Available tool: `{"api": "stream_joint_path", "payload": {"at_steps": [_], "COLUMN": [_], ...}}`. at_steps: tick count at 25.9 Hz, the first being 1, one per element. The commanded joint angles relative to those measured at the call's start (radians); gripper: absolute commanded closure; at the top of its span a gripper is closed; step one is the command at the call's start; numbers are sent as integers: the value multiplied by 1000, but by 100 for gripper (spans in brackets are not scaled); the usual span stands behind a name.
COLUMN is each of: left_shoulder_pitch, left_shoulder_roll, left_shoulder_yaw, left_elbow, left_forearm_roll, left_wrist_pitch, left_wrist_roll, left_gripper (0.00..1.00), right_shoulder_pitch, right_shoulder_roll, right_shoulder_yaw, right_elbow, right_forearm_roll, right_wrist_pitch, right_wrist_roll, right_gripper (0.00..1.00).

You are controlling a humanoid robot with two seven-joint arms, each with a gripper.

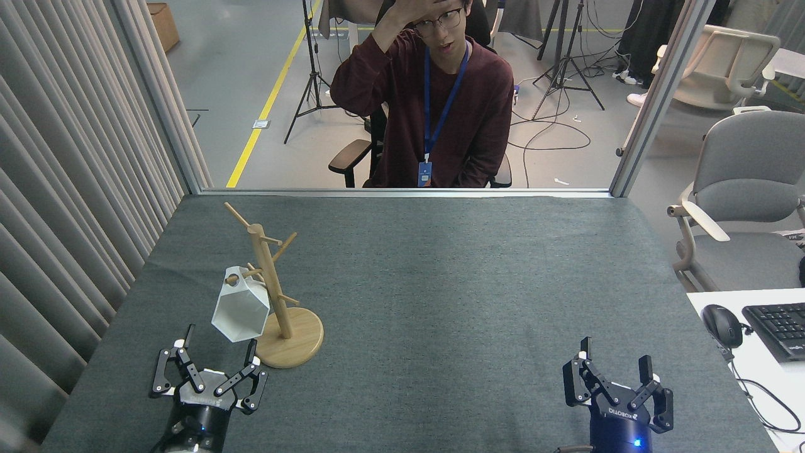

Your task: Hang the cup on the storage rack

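Observation:
The white hexagonal cup [239,309] hangs by its rim tab from a left-pointing peg of the wooden storage rack [270,277], tilted, its body off the table. The rack stands on its round disc base at the left of the grey table. My left gripper [219,343] is open below and in front of the cup, apart from it, nothing between its fingers. My right gripper [614,357] is open near the table's front right, holding nothing.
A person [437,94] sits behind the table's far edge, one hand raised to the head. A curtain [69,189] lines the left side. A white desk with a mouse [722,324] and keyboard [778,327] is at right, chairs beyond.

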Motion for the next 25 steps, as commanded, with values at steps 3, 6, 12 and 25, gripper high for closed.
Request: {"api": "stream_joint_path", "payload": {"at_steps": [3, 6, 12, 25], "left_shoulder_pitch": [134, 180, 185, 194], "left_shoulder_roll": [5, 3, -52, -101], "left_shoulder_yaw": [61, 63, 47, -6], "left_elbow": [-171, -221, -224, -217], "left_forearm_roll": [311, 460, 467, 400], "left_wrist_pitch": [-237, -285, -277, -196], "left_wrist_roll": [-22, -40, -39, -30], "left_gripper": [1, 1, 1, 1], "right_shoulder_pitch": [12, 24, 138, 276], "right_shoulder_roll": [-9, -43, -64, -57], "right_shoulder_yaw": [4, 6, 7, 4], "right_elbow": [-9, -34, -130, -221], "right_forearm_roll": [9, 11, 15, 81], "right_wrist_pitch": [-37, -53, -93, -93], "right_wrist_roll": [2, 1, -1, -1], "right_gripper": [2, 2, 2, 2]}}
